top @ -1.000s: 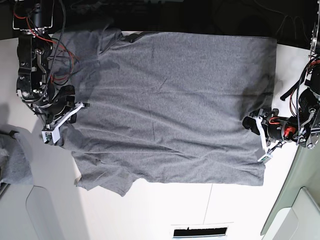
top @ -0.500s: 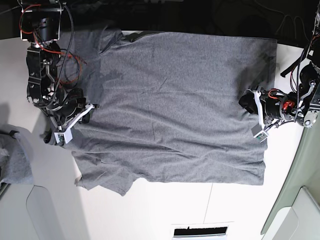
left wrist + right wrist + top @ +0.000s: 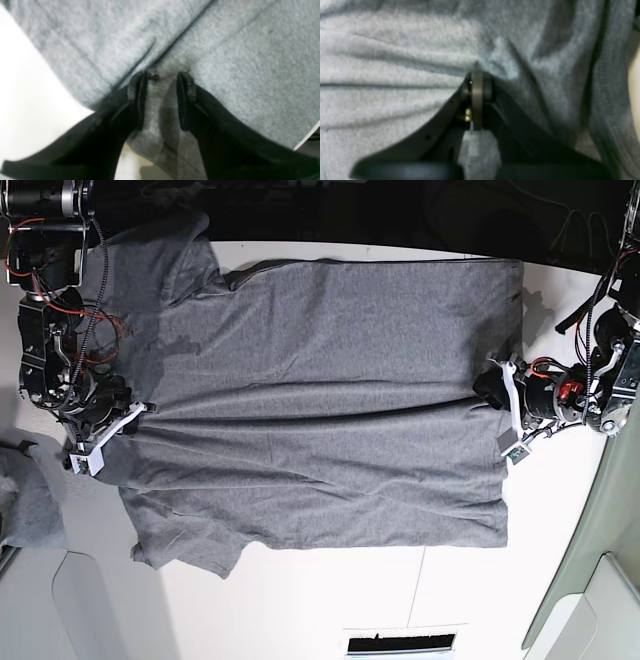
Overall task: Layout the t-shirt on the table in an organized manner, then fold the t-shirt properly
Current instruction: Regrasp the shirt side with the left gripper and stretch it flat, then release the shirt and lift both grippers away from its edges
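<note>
Black left tool (image 3: 160, 82): two dark fingers (image 3: 136, 100) are standing apart with a strip of grey cloth running between them; whether they are actually pinching it I cannot tell.
Left tool in base view (image 3: 507, 415): it is sitting at the t-shirt's hem edge, on that view's right, its arm reaching in from the bench's right side.
Right tool (image 3: 477, 82): the fingers are clenched together on a raised ridge of the t-shirt (image 3: 395, 75), cloth bunching around the tips.
Right tool in base view (image 3: 100, 442): it is resting at the shoulder and sleeve end, on that view's left, its arm coming down from the upper left corner.
T-shirt (image 3: 320, 400): it is lying spread flat across the bench, collar end toward the left of the base view, hem toward the right, one sleeve pointing down-left.
Bench (image 3: 330, 600): matte white, showing bare below the shirt, a thin seam line crossing it.
Grey bundle (image 3: 28, 505): smaller cloth lying at the left edge, apart from the shirt.
Room: dark beyond the far edge.
</note>
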Robot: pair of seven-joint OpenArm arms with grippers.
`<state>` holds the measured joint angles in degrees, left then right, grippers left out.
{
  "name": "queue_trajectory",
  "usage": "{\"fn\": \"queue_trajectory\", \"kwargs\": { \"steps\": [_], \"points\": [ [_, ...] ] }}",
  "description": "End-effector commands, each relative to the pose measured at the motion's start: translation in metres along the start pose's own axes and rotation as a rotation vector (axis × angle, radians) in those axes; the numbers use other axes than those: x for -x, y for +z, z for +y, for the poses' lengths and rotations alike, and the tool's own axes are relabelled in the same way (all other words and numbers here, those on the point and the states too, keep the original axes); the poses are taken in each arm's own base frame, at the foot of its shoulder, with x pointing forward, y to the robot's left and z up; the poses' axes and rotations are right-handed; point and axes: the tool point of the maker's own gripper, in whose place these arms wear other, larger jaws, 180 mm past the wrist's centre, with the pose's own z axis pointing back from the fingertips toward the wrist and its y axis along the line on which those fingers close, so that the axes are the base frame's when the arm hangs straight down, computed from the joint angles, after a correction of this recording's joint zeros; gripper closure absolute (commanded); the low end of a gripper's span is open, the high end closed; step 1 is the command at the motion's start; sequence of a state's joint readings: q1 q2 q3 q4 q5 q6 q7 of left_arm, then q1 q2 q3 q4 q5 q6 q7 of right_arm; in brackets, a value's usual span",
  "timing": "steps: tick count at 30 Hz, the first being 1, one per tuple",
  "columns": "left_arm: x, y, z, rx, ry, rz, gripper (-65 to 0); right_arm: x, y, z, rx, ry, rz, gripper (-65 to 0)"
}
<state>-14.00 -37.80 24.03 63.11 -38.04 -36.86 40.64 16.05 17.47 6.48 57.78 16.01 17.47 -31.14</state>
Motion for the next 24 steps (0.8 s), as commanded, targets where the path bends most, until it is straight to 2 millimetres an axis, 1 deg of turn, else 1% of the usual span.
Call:
{"fn": "queue_trajectory", "kwargs": {
  "steps": [1,3,5,6,8,10,12,14,17,19,21,24],
  "points": [
    [-0.007,0.011,0.014,-0.036,-0.015,-0.002,-21.4,-0.016,0.007,-0.01,0.028,0.011,-0.023,0.0],
    [-0.009,0.017,0.015,-0.037,-0.043,-0.004,-17.7,-0.022,0.013,-0.005,0.02,0.02,-0.028,0.0],
    [-0.02,0.026,0.006,0.006,-0.076,-0.045,-14.5,-0.025,0.022,-0.002,0.014,0.029,-0.043,0.0],
    [-0.023,0.031,0.004,0.012,-0.088,-0.052,-14.5,-0.026,0.028,0.0,0.012,0.034,-0.058,0.0],
    [-0.022,0.039,-0.002,0.018,-0.123,-0.046,-14.5,-0.018,0.04,0.001,0.017,0.046,-0.06,0.0],
    [-0.021,0.045,-0.006,0.017,-0.16,-0.041,-14.5,-0.006,0.05,0.003,0.011,0.044,-0.051,0.0],
    [-0.019,0.047,-0.011,0.024,-0.178,-0.038,-14.5,0.007,0.058,0.004,0.004,0.032,-0.044,0.0],
    [-0.013,0.044,-0.016,0.034,-0.177,-0.03,-14.5,0.025,0.065,0.001,0.012,0.024,-0.022,0.0],
    [-0.001,0.036,-0.021,0.031,-0.169,-0.007,-14.5,0.057,0.075,-0.007,0.021,-0.02,0.013,0.0],
    [0.006,0.031,-0.024,0.019,-0.157,0.0,-14.5,0.076,0.08,-0.006,-0.01,-0.05,0.021,0.0],
    [0.013,0.025,-0.027,0.008,-0.173,0.008,-14.5,0.087,0.083,-0.002,-0.043,-0.049,0.021,0.0],
    [0.016,0.017,-0.025,-0.026,-0.182,-0.011,-14.5,0.097,0.084,0.001,-0.055,-0.059,0.029,0.0]
  ]
}}
